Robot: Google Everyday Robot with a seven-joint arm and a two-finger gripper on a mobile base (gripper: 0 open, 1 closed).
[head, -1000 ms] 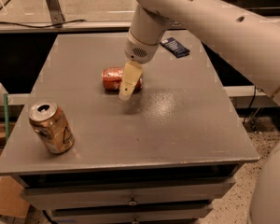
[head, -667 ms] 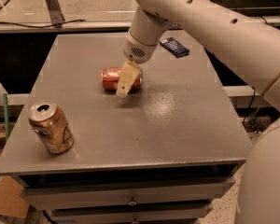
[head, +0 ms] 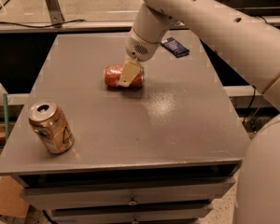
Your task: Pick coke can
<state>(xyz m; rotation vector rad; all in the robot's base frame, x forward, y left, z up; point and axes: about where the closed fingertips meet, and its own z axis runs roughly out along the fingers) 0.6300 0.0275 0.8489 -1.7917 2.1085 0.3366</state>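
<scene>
The coke can [head: 113, 75] is a small red-orange can lying on its side on the grey table [head: 177, 129], a little behind the middle. My gripper [head: 129, 75] hangs from the white arm [head: 214, 27] and is down at the can's right half, with its cream tip across the can's front. The part of the gripper behind the can is hidden.
A gold-orange can with a silver top [head: 50, 127] stands near the front left corner. A dark blue packet [head: 175, 46] lies at the back right. Drawers run under the table's front edge. A cardboard box [head: 7, 197] sits on the floor at the left.
The gripper has moved a little down, still over the can's right half. The can has moved slightly back and to the right.
</scene>
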